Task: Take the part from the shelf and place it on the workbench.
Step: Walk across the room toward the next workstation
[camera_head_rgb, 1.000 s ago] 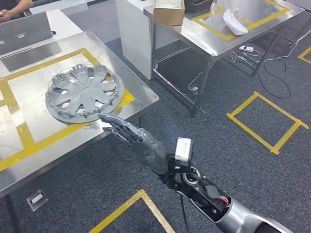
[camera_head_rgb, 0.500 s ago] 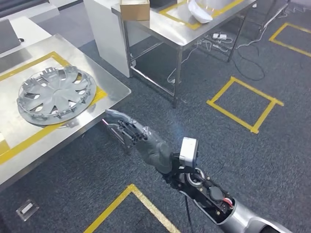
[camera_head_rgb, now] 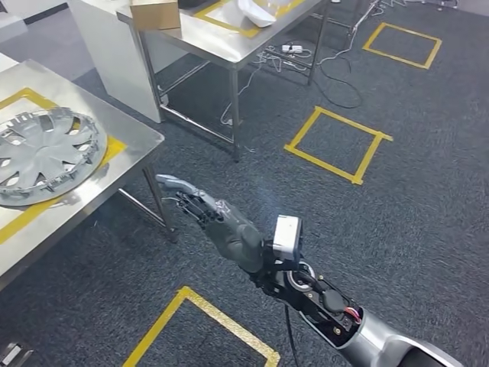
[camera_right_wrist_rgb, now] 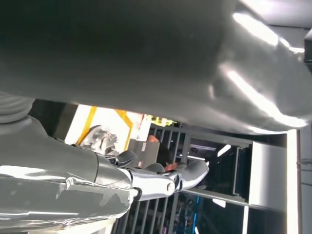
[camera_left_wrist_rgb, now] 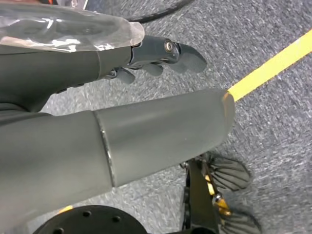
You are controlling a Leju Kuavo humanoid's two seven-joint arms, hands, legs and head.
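Observation:
The part, a grey wheel cover [camera_head_rgb: 40,153], lies flat on the steel workbench [camera_head_rgb: 130,145] at the left, overlapping the corner of its yellow tape outline. My right hand [camera_head_rgb: 213,222] is stretched out over the carpet to the right of the bench corner, fingers straight and apart, holding nothing. It is well clear of the wheel cover. The right wrist view shows the same hand [camera_right_wrist_rgb: 110,180] with its fingers extended and nothing in them. In the left wrist view my left hand [camera_left_wrist_rgb: 110,97] hangs over the carpet with thumb and fingers spread, also holding nothing.
A second steel table [camera_head_rgb: 225,46] stands at the back with a cardboard box [camera_head_rgb: 154,14] and a white object [camera_head_rgb: 257,11] on it. Cables [camera_head_rgb: 323,65] trail on the floor behind it. Yellow tape squares [camera_head_rgb: 337,145] mark the dark carpet, another [camera_head_rgb: 202,313] in front.
The camera has turned to the right, so the workbench and wheel cover have slid toward the left edge. My right hand stays outstretched and holds nothing, now away from the cover's rim.

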